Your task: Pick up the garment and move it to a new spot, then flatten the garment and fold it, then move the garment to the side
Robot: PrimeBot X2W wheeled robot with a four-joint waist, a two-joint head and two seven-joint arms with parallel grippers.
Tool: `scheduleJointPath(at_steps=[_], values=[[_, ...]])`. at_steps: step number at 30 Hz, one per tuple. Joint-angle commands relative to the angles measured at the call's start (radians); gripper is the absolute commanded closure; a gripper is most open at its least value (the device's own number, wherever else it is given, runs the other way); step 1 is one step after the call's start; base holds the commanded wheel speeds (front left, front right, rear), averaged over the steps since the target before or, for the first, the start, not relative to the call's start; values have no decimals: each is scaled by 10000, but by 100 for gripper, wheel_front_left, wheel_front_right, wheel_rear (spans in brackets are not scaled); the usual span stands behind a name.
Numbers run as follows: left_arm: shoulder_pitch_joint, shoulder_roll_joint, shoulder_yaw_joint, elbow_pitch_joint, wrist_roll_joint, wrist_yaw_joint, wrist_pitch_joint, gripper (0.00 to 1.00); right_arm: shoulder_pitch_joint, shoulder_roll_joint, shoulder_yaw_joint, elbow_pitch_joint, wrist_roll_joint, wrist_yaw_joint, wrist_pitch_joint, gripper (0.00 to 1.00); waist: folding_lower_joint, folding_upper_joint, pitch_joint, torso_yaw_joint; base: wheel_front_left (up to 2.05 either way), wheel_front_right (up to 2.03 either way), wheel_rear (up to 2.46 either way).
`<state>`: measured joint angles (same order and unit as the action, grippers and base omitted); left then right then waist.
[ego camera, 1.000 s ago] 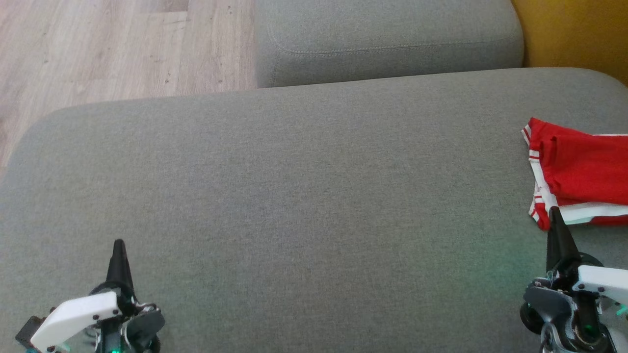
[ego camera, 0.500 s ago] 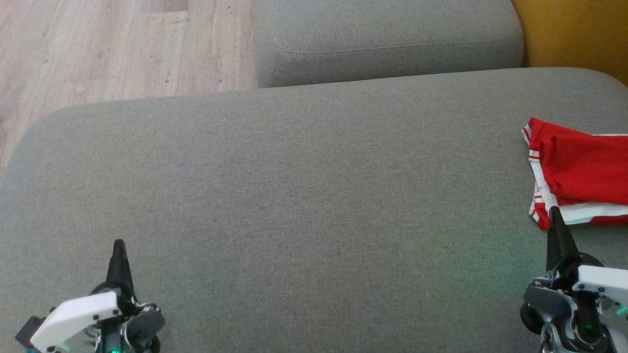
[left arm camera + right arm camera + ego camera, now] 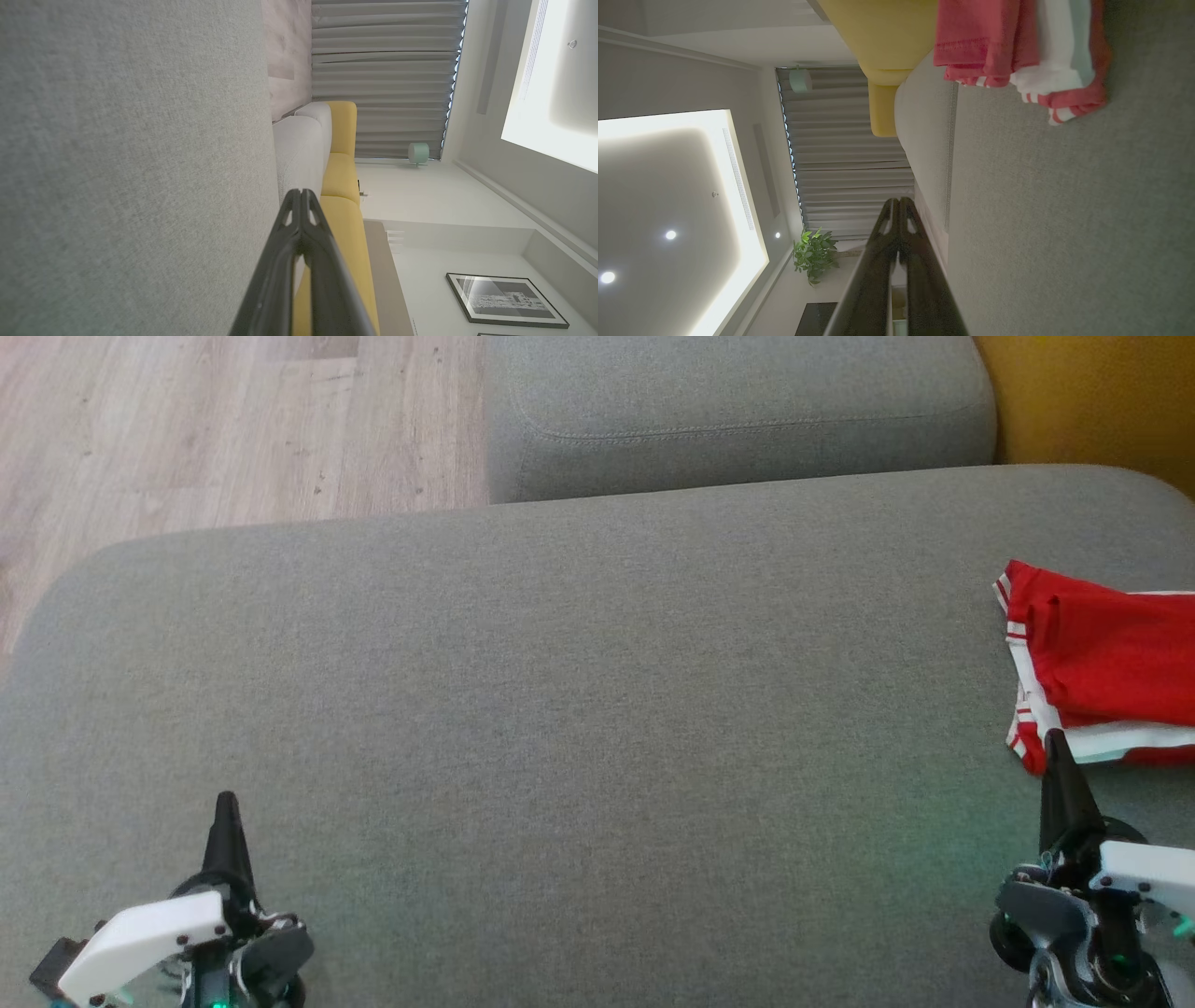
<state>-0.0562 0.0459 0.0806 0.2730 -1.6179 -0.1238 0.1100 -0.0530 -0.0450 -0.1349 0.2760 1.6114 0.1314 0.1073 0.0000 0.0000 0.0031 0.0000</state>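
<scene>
Red fabric with white bands, the garment (image 3: pixel 1111 653) lies folded on the grey sofa cushion (image 3: pixel 597 709), just ahead of the right gripper (image 3: pixel 1055 742) and a little to its outer side. That pincer's two dark fingers are pressed together to a single point, with nothing between them. From the head view its tip overlaps the garment's near white-striped corner, but the right wrist view shows bare grey cloth between the tips and the garment, so it grips and touches none of it. The left gripper (image 3: pixel 226 801) hovers over bare cushion, well apart from the garment. Its fingers are likewise closed tip to tip and hold nothing. Beyond both pincers lie a second grey cushion (image 3: pixel 738 411), pale wooden floor (image 3: pixel 187 429) and a yellow cushion (image 3: pixel 1092 392).
</scene>
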Motion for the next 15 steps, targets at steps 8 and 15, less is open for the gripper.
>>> scheduleJointPath(at_steps=[8,15], values=[[-517,43,328,-281,89,-69,29,100,-549,-52,215,-313,-24,-7,56,100,0,0,0,0,0,0,0],[-517,43,328,-281,89,-69,29,100,-549,-52,215,-313,-24,-7,56,100,0,0,0,0,0,0,0]])
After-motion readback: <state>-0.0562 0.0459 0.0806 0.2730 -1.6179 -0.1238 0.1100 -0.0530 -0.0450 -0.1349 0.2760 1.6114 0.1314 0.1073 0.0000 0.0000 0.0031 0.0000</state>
